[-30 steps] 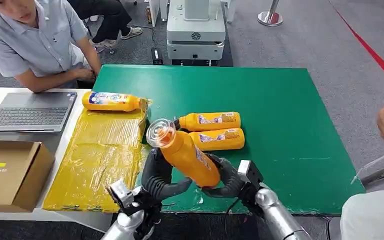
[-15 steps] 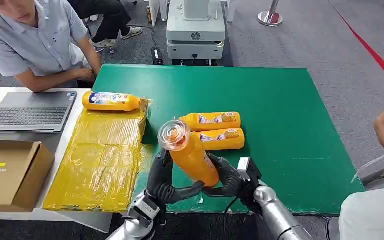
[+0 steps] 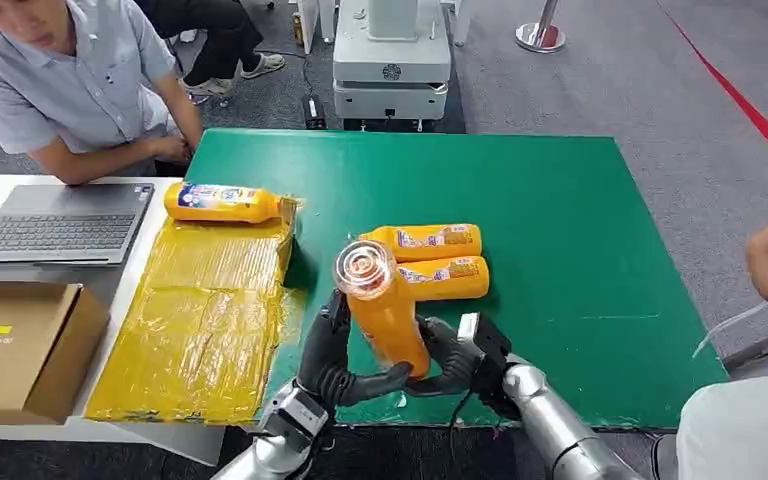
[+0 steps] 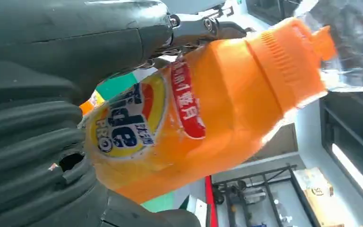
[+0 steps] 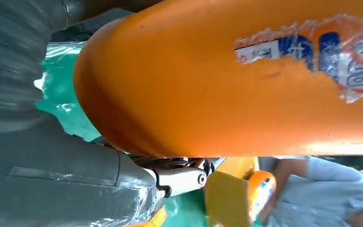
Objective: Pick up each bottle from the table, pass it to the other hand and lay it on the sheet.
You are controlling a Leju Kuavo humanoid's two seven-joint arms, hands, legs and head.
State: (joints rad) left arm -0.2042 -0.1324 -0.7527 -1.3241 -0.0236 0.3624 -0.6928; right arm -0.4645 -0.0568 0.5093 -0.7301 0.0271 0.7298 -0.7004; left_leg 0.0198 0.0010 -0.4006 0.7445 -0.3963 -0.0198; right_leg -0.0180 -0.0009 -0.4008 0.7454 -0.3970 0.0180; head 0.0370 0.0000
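Here the bottle (image 3: 385, 318) stands between both hands — left hand (image 3: 328, 355), right hand (image 3: 450, 362)

I see the held bottle (image 3: 385, 318) has swung from a steep left lean to nearly upright, its cap now further right and nearer the two bottles (image 3: 426, 260) lying on the surface. My left hand (image 3: 335, 358) has lowered slightly and stayed open around its lower body opposite my right hand (image 3: 455, 358).
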